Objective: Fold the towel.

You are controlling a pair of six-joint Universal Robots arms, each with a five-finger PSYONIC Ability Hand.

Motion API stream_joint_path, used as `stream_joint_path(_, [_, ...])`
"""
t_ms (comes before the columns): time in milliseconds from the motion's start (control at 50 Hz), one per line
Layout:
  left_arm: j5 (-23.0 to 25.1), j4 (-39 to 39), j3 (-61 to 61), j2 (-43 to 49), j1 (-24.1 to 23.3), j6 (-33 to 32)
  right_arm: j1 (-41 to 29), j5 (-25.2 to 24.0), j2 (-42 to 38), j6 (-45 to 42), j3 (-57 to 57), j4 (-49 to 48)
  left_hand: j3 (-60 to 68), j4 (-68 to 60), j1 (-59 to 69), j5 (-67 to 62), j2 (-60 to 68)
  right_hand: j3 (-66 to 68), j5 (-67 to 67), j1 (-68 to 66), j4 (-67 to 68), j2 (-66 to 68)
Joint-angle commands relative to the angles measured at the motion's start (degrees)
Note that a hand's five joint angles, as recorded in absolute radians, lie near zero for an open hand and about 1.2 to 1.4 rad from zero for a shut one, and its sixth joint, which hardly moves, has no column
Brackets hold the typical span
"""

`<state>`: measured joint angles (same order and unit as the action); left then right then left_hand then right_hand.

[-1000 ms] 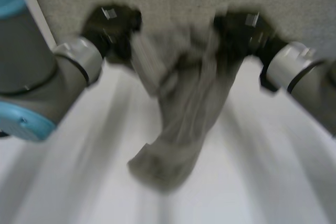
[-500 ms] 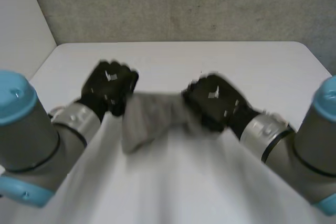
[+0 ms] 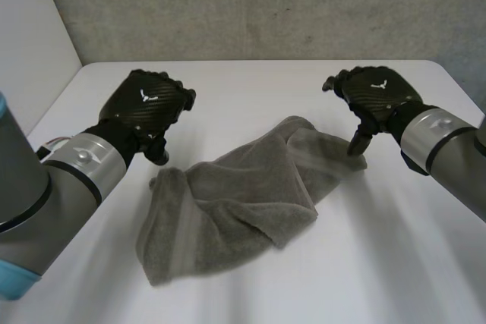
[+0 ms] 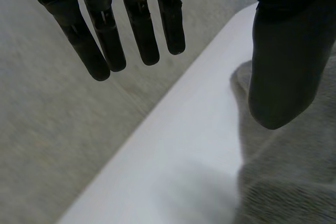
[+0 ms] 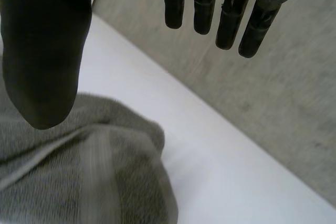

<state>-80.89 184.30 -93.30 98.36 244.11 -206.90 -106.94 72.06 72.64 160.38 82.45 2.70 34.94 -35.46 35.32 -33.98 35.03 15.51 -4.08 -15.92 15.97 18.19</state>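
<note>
The towel (image 3: 235,202) lies crumpled on the white table (image 3: 250,89), bunched and doubled over itself, its long run slanting from near my left hand (image 3: 148,108) to just under my right hand (image 3: 376,96). Only the near left end shows a fairly clean edge and a corner, so I judge the step in hand to be opening it flat before any fold.

In its own wrist view the left hand's fingers (image 4: 139,30) are straight and spread from the thumb, holding nothing, with the cloth below the thumb. The right hand's fingers (image 5: 231,19) are likewise straight and empty. Its thumb hangs over the towel's end, and I cannot tell whether it touches.

To do this well, I would find a true corner at each end rather than a fold. I would pinch only one layer, draw the hands apart until the cloth goes taut, then lay it down smooth.
</note>
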Motion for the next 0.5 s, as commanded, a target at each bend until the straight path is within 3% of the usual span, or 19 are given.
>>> stream_joint_path(20, [-0.67,-2.98,0.4,5.79,-0.04,4.31,-0.46,-0.34,-10.32,-4.55,-8.62,4.51,-5.72,6.24,-6.1,14.76,-5.81,-0.72,-0.71,1.12,-1.17,-3.39])
stream_joint_path(120, [-0.5,-3.16,0.75,8.77,-0.57,6.86,-0.73,-0.95,-18.22,-7.27,-14.68,4.77,-13.76,14.28,-14.13,22.8,-13.85,2.82,-4.25,-2.41,2.36,0.14])
stream_joint_path(260, [-1.2,-4.04,5.5,14.32,-0.74,6.95,-2.84,0.28,-24.39,-13.16,-21.28,3.81,-13.63,14.15,-14.0,22.66,-13.72,2.82,-4.25,-2.41,2.36,0.14])
stream_joint_path(500, [-5.86,-14.58,13.32,23.98,-0.92,6.51,-4.24,-0.07,-37.04,-13.25,-37.63,10.05,-10.44,10.97,-10.82,19.48,-10.54,6.35,-7.78,-5.94,5.89,3.67])
